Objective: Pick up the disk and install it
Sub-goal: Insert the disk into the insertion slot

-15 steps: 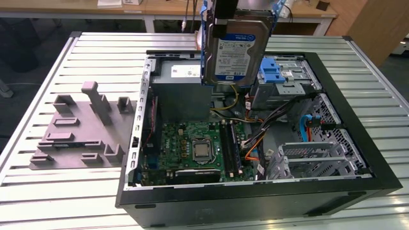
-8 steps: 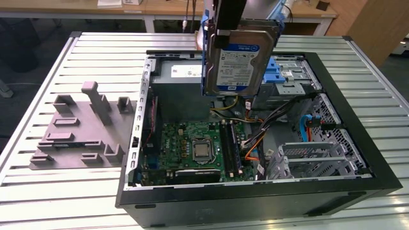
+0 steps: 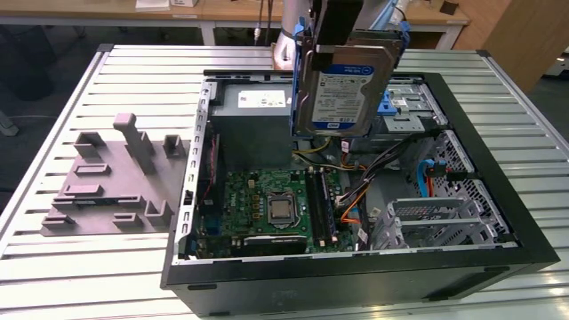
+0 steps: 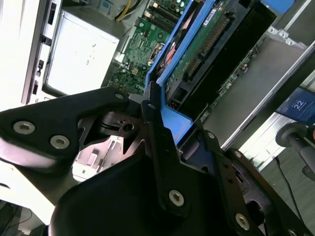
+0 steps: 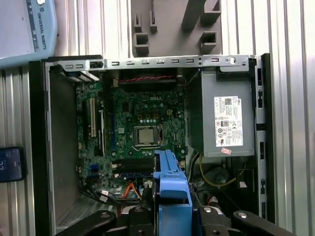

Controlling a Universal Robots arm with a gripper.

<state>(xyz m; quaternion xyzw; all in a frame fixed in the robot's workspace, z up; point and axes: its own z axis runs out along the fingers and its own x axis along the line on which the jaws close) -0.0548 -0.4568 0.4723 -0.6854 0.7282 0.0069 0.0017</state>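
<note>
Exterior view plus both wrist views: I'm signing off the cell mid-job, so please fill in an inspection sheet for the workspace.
Surface: slatted metal table, bearing the open computer case.
Job's things: the disk in its blue carrier, upright, held in the air above the open case, not seated.
Clutter: grey moulded fixture on the table at the exterior view's left of the case; dark handheld device on the table beside the case.
Grippers: gripper shut on the disk's carrier.
Cables: yellow, black and orange wires loose inside the case; blue cable by the drive cage.
Surroundings: wooden benches behind the table.
</note>
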